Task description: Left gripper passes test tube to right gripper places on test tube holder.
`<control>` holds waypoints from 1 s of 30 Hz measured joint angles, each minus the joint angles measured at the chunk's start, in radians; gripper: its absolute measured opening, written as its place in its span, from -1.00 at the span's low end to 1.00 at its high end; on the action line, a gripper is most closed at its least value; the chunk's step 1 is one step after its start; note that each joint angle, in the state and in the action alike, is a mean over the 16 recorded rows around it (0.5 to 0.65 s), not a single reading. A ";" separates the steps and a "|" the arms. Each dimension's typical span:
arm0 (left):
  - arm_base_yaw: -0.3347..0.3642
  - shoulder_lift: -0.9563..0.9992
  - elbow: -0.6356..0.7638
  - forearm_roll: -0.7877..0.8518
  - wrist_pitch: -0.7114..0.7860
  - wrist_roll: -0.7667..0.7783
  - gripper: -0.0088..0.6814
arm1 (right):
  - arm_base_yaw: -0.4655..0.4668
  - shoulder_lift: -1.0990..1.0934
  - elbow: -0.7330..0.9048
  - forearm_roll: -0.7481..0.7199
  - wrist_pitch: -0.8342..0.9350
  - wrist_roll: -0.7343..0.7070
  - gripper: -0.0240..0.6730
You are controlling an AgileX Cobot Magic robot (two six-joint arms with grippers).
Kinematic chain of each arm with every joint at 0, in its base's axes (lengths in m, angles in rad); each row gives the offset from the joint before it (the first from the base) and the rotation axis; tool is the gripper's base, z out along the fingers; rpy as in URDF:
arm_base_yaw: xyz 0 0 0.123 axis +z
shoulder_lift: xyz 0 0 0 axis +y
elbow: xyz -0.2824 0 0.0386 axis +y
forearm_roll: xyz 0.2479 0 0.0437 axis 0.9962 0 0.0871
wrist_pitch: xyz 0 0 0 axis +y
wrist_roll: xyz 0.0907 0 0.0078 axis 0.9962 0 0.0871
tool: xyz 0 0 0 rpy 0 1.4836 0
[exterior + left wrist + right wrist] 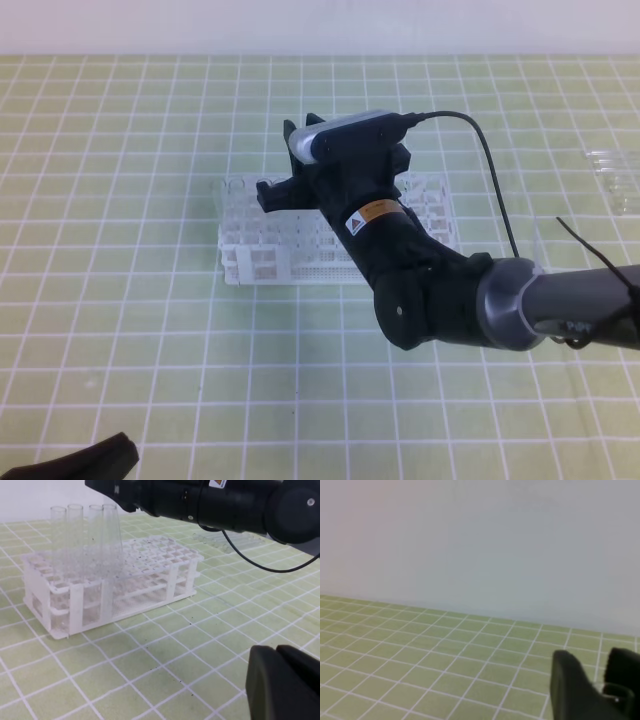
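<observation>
The left pincer, black and matte, sits low over the grid-lined green counter with its tips together and nothing between them, parked clear, likely so the other arm has room. Ahead of it stands the white plastic lattice test tube holder, where slender clear glass test tubes stand upright in the square holes at its left end. Above that rack hangs the right pincer, black with a silver-grey module; its tips stand somewhat apart, holding a clear glass test tube, not yet let go.
</observation>
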 joint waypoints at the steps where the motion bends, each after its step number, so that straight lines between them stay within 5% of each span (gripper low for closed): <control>1: 0.000 0.000 0.000 0.000 0.000 0.000 -0.98 | 0.000 0.000 0.000 -0.001 0.000 0.000 -0.39; 9: 0.000 0.001 0.004 0.000 -0.003 0.000 -0.98 | 0.000 -0.001 0.000 -0.007 0.000 0.000 -0.65; 30: 0.000 0.002 0.005 -0.001 -0.003 0.000 -0.98 | 0.008 -0.001 0.000 -0.061 -0.039 -0.004 -0.67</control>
